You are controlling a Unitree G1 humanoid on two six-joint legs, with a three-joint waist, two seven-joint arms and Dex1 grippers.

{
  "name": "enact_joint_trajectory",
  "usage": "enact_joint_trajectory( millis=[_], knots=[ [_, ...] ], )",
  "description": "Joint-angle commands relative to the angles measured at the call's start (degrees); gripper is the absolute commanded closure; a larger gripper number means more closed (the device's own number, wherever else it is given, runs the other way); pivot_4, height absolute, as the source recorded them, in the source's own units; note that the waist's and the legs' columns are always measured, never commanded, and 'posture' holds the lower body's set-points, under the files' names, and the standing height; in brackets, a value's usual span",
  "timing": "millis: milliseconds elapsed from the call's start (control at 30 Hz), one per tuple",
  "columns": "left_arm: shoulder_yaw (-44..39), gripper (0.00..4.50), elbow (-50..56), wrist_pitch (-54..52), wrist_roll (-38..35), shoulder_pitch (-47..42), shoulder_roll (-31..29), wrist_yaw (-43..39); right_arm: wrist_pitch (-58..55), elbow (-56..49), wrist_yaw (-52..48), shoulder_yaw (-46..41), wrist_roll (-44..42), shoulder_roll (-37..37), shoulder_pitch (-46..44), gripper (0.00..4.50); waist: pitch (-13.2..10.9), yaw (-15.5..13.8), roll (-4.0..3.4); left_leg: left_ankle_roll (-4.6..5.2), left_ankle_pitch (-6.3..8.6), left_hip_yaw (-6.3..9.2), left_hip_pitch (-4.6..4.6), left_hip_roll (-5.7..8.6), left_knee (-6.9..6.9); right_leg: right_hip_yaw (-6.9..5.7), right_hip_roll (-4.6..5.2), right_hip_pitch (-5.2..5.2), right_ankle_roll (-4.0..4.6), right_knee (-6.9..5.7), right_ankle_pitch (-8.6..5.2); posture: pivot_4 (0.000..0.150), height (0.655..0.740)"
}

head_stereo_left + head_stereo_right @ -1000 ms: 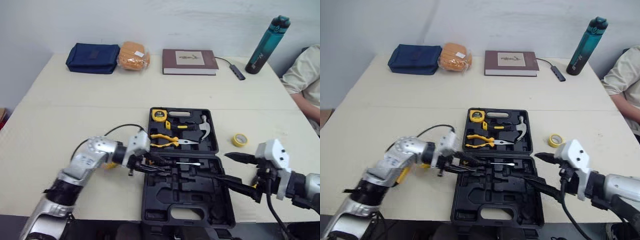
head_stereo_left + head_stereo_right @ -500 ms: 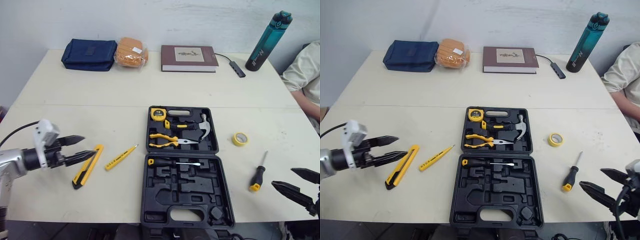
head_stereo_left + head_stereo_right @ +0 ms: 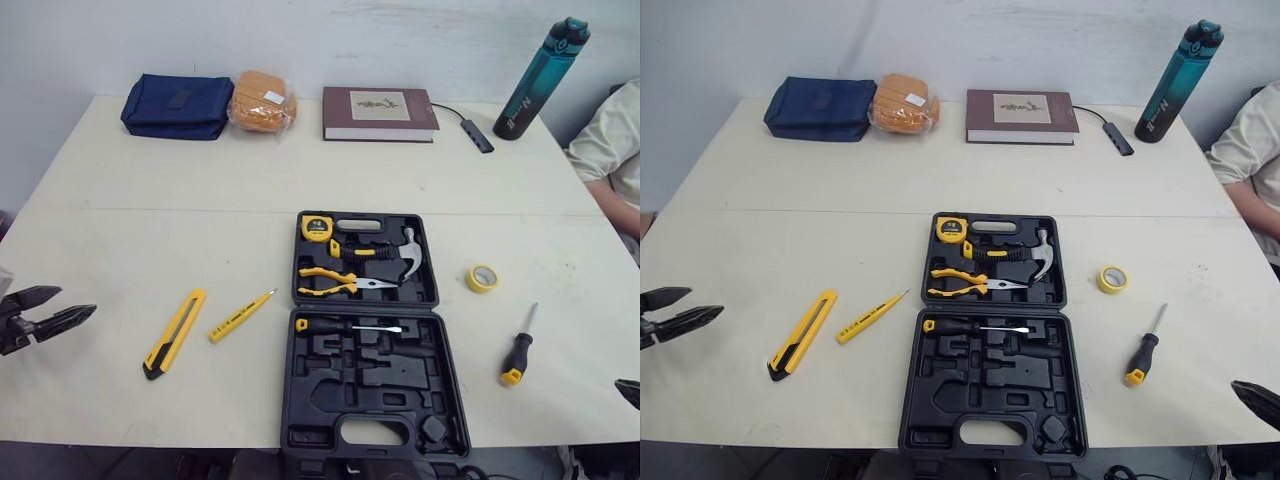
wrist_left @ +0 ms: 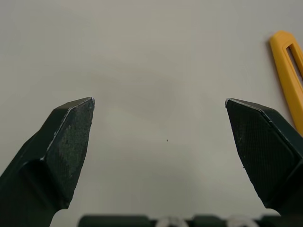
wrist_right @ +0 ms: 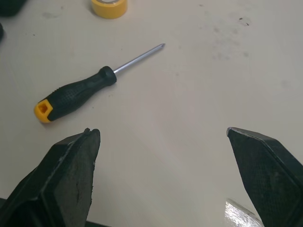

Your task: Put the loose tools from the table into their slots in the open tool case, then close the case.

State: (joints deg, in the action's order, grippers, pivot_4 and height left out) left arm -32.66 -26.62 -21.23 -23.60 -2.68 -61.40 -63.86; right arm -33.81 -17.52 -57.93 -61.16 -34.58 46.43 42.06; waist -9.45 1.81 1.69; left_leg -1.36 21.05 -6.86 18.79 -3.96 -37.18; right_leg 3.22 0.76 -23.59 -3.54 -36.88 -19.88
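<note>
The black tool case (image 3: 310, 395) lies open in the middle of the table. Its far half holds a tape measure, hammer and pliers; one screwdriver (image 3: 345, 326) sits in the near half. Loose to its left lie a yellow utility knife (image 3: 175, 332) and a yellow tester pen (image 3: 241, 315). To its right lie a black-and-yellow screwdriver (image 3: 518, 347) and a yellow tape roll (image 3: 482, 278). My left gripper (image 3: 72, 303) is open and empty at the far left, short of the knife (image 4: 289, 75). My right gripper (image 5: 162, 131) is open and empty, near the loose screwdriver (image 5: 78, 92).
Along the table's far edge stand a navy pouch (image 3: 178, 105), an orange packet (image 3: 263, 102), a brown book (image 3: 379, 112), a cable adapter (image 3: 475, 135) and a teal bottle (image 3: 540, 78). A person's sleeve (image 3: 615, 140) shows at the right edge.
Both grippers have drawn back from over the case's near half. The left one went far left past the knife, the right one to the near right corner. The left one has opened wider; the right one stays open.
</note>
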Motion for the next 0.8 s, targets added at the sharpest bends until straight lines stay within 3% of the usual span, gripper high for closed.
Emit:
enact_joint_trajectory(
  millis=[33, 200, 433, 633, 800],
  knots=[
    [1.0, 0.04, 1.7, 1.0, -0.3, -1.4, -0.3, -1.0, -0.5, -2.3, 1.5, -1.1, -1.2, -1.4, -1.0, 0.00, 0.0, 0.0, 0.00, 0.00, 0.00, 0.00, 0.00, 0.00, -0.01, 0.00, 0.00, 0.00, 0.00, -0.03, 0.00, 0.150, 0.7400],
    [3.2, 0.04, 8.1, -2.4, -2.8, -2.6, 0.6, -2.7, -4.4, -12.5, 6.1, 1.6, -4.8, -5.4, -2.1, 0.00, 0.0, 0.0, -0.02, -0.05, -0.03, 0.01, -0.01, 0.00, -0.01, -0.02, -0.02, -0.04, 0.00, -0.18, 0.00, 0.150, 0.7400],
    [8.2, 0.04, 25.5, -12.2, -10.0, -6.5, 2.4, -3.4, -10.0, -27.6, 18.4, 6.6, -10.5, -11.7, -3.7, 0.00, 0.0, 0.1, -0.03, -0.33, -0.20, 0.02, 0.03, 0.04, -0.12, 0.00, -0.01, -0.03, 0.00, -0.33, 0.00, 0.150, 0.7400],
    [15.3, 0.04, 38.7, -20.6, -18.3, -14.4, 4.7, -3.1, -13.5, -35.5, 32.8, 12.8, -13.3, -18.1, -6.1, 0.00, 0.0, 0.1, -0.01, -0.37, -0.22, 0.04, 0.08, 0.05, -0.26, 0.02, -0.07, -0.05, -0.01, -0.43, 0.00, 0.150, 0.7400],
    [21.2, 0.04, 45.5, -23.1, -22.2, -19.5, 7.6, -4.1, -14.4, -39.8, 44.3, 20.1, -9.8, -23.6, -6.9, 0.00, 0.0, 0.5, -0.06, -0.44, -0.30, 0.02, 0.08, 0.05, -0.45, 0.09, -0.19, -0.06, -0.01, -0.58, 0.00, 0.150, 0.7400]
  ],
)
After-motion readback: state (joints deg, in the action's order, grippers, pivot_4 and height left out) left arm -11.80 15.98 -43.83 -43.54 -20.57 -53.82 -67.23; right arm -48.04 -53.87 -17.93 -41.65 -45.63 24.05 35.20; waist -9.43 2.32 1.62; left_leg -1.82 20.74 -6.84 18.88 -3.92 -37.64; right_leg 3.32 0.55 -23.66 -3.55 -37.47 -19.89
